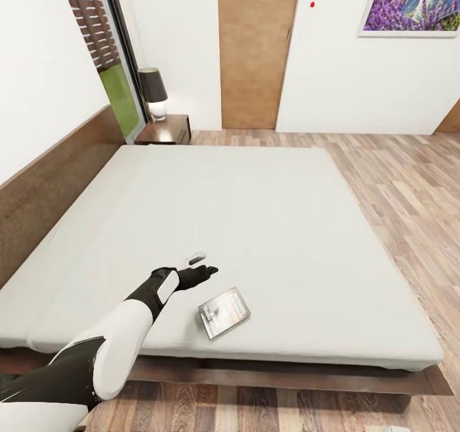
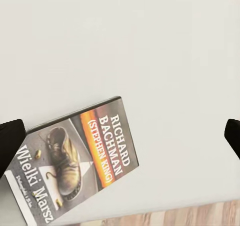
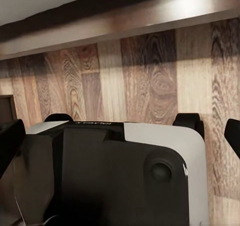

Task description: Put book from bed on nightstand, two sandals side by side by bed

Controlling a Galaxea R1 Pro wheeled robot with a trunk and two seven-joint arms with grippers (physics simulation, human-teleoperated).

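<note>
The book [image 1: 224, 312] lies flat, cover up, on the pale grey mattress of the bed [image 1: 268, 208], close to its front edge. My left gripper [image 1: 206, 270] reaches over the mattress just behind and left of the book, open and holding nothing. The left wrist view looks down on the book [image 2: 80, 161], with "RICHARD BACHMAN" and "Wielki Marsz" readable, lying under the left gripper [image 2: 120, 138], whose fingers stand wide apart. The right gripper [image 3: 120, 138] is open, low beside my own base. A dark wood nightstand [image 1: 167, 131] stands at the bed's far left corner. The sandals are out of view.
A black-shaded lamp [image 1: 153, 90] stands on the nightstand. The brown headboard [image 1: 45, 189] runs along the left wall. Behind the bed are a window [image 1: 112, 61], a wooden door [image 1: 255, 48] and a lavender picture [image 1: 412, 4]. Plank floor [image 1: 409, 183] lies right of the bed.
</note>
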